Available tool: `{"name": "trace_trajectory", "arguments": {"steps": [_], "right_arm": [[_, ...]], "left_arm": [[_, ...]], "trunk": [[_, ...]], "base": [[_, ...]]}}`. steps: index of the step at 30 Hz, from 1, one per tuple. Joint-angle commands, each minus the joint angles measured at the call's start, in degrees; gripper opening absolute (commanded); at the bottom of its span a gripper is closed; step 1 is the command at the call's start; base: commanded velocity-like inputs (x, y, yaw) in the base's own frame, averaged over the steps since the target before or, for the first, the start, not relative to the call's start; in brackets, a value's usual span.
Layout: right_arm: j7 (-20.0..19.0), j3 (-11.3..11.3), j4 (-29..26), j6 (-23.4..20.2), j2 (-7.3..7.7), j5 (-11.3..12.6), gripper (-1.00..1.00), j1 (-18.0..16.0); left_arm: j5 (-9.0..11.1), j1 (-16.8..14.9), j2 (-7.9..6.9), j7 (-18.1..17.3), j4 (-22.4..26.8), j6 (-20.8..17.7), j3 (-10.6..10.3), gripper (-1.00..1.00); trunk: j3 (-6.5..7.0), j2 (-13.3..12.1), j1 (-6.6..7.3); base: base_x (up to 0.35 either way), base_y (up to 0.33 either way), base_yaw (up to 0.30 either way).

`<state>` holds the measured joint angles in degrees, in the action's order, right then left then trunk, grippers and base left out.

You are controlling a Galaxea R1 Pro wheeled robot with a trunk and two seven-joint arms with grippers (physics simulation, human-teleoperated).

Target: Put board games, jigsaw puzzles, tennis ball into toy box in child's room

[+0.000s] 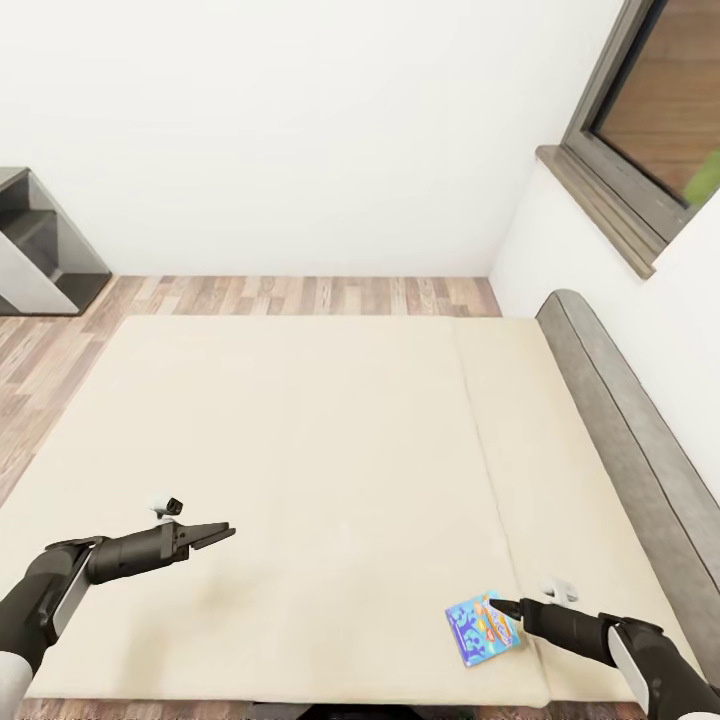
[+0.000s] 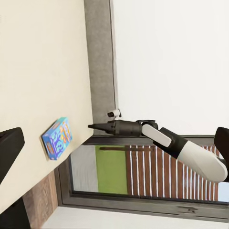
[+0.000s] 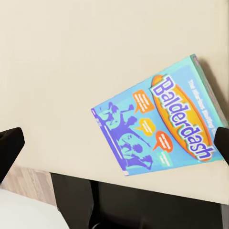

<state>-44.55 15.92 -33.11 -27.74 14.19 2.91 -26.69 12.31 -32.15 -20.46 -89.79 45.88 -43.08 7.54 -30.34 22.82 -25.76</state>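
One blue board game (image 1: 482, 627) with orange marks, lettered "Balderdash", lies flat on the cream bed (image 1: 300, 430) near its front right corner. My right gripper (image 1: 508, 606) hovers at the box's right edge, tips just over it. In the right wrist view the box (image 3: 160, 124) lies on the mattress between and beyond the two spread fingers (image 3: 9, 148), so this gripper is open and holds nothing. My left gripper (image 1: 222, 533) hangs over the front left of the mattress, open and empty. The left wrist view shows the box (image 2: 57, 138) with the right gripper (image 2: 91, 126) beside it.
A grey padded headboard (image 1: 620, 420) runs along the bed's right side under a dark-framed window (image 1: 640, 130). A dark grey stepped unit (image 1: 40, 255) stands at the far left on the wood-plank floor (image 1: 300, 295). White walls close the room behind.
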Motion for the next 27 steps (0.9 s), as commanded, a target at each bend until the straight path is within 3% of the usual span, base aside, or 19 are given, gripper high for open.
{"name": "trace_trajectory", "arguments": {"steps": [1, 21, 27], "right_arm": [[-0.1, 0.4, 0.0, -0.5, -0.06, 0.3, 1.00, 0.0], [2.0, 1.6, -0.2, -1.2, -0.81, 0.2, 1.00, -0.2], [3.6, 1.4, -0.5, -1.5, -1.16, -0.2, 1.00, -2.2]], "left_arm": [[0.0, 0.0, -0.01, -0.2, 0.0, -0.6, 0.0, 1.00], [0.0, 0.0, -0.20, -0.2, 0.0, -0.6, 0.0, 1.00], [0.0, 0.0, -0.22, -0.2, 0.0, -0.6, 0.0, 1.00]], "trunk": [[-0.16, 0.1, -0.03], [-1.34, 0.1, -0.03], [-1.35, 0.1, -0.03]], "base": [[0.000, 0.000, 0.000], [0.000, 0.000, 0.000], [0.000, 0.000, 0.000]]}}
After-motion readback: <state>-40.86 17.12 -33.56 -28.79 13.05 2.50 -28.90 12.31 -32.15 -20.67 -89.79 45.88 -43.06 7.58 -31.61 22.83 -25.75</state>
